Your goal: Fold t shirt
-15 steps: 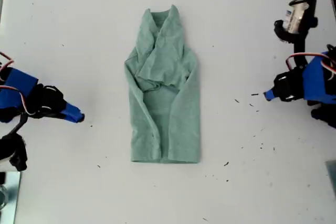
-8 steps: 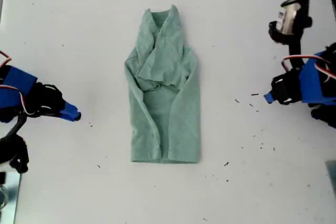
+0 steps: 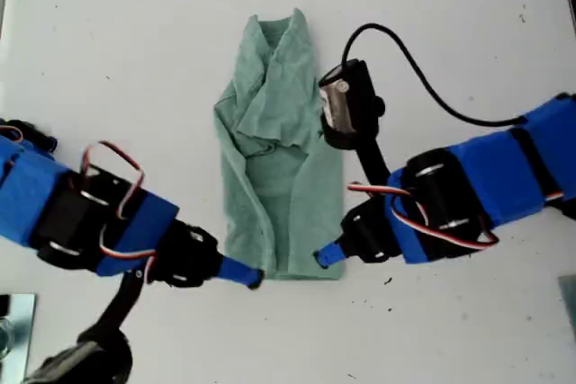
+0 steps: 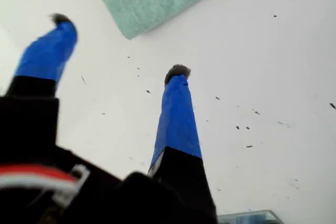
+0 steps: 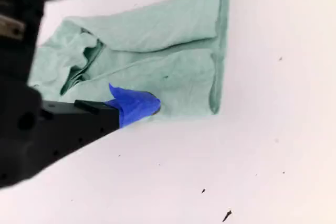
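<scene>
Over t shirt's hem end: both arms' fingers

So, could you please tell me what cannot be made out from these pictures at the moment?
- Exterior view: the arm and camera of my second gripper cover part of the t shirt.
- First wrist view: the picture's edge cuts off all but one corner of the t shirt beyond my first gripper.
- Second wrist view: the black gripper body hides the collar end.
- Exterior view: whether either gripper touches cloth.
</scene>
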`<state>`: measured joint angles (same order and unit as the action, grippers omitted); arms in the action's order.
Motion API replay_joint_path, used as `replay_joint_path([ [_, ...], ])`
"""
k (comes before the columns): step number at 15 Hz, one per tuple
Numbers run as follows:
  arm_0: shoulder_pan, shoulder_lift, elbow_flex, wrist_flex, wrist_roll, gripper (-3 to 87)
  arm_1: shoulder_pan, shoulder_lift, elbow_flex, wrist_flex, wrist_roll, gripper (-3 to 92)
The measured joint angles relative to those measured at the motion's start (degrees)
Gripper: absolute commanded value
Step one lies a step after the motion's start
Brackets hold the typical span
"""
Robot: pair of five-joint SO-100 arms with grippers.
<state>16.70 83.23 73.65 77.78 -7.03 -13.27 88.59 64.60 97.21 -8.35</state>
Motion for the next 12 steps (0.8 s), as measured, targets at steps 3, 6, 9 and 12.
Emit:
replay_joint_path([
  [3,-0.3,-8.1,-4.3,0.3,0.5,36.3,-0.2,-5.4,0.0,-5.1,1.1,38.2],
  [6,-2.2,-13.1,-4.4,-0.4,0.5,35.7,-0.3,-11.4,-0.1,-7.7,2.0,37.0],
  [9,-5.2,-18.3,-0.9,-4.9,0.4,23.4,-0.4,-17.8,-0.2,-10.3,3.0,31.2],
  [12,-6.0,-21.9,0.4,-10.9,0.4,2.6,-1.2,-25.2,-4.1,-12.9,3.5,15.4],
])
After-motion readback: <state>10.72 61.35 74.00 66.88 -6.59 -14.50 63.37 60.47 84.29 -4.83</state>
